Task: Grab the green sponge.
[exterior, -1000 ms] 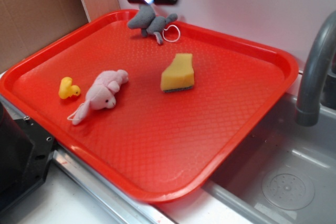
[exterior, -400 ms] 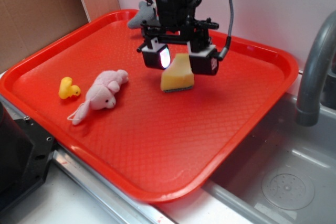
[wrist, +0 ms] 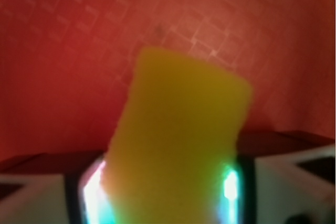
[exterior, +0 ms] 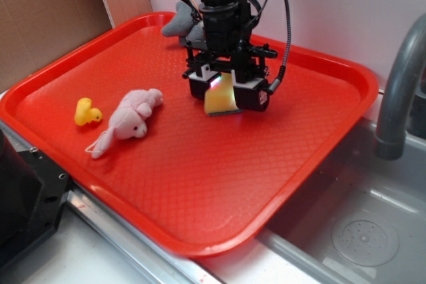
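The green sponge [exterior: 221, 102] is a yellow foam wedge that rests on the red tray [exterior: 200, 191], right of the tray's middle. Its dark scouring layer barely shows at the bottom edge. My gripper [exterior: 226, 96] has come straight down over it, one finger on each side, and stands shut on the green sponge. In the wrist view the green sponge [wrist: 184, 129] fills the space between my glowing pads [wrist: 229, 184], and my gripper [wrist: 165, 192] has foam against both inner faces. The tray [wrist: 63, 51] lies behind it.
A pink plush [exterior: 132, 119] and a small yellow duck [exterior: 86, 112] lie on the tray's left side. A grey plush [exterior: 178, 23] sits at the tray's far rim behind my arm. A grey faucet [exterior: 399, 84] and a sink [exterior: 359, 231] are to the right.
My gripper came down from the tray's far edge over the sponge, dropped lower around it, and its fingers drew closer together on the foam. The sponge has stayed in place.
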Action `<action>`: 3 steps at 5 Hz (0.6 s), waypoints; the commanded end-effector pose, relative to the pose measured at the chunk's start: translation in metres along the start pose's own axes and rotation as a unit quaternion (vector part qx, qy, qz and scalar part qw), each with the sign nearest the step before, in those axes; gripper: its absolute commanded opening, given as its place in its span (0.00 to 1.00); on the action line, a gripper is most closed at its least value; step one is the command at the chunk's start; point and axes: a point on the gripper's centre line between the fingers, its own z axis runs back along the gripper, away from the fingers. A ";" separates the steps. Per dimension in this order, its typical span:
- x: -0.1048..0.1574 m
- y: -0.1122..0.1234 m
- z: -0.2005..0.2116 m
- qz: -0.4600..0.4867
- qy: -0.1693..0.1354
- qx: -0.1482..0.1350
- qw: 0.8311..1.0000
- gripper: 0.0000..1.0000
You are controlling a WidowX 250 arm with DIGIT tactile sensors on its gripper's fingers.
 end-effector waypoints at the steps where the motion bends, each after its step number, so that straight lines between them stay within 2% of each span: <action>1: 0.008 0.051 0.092 -0.097 -0.146 0.059 0.983 0.00; 2: 0.008 0.090 0.148 -0.075 -0.186 0.067 0.977 0.00; 3: -0.001 0.103 0.196 -0.038 -0.192 0.038 0.980 0.00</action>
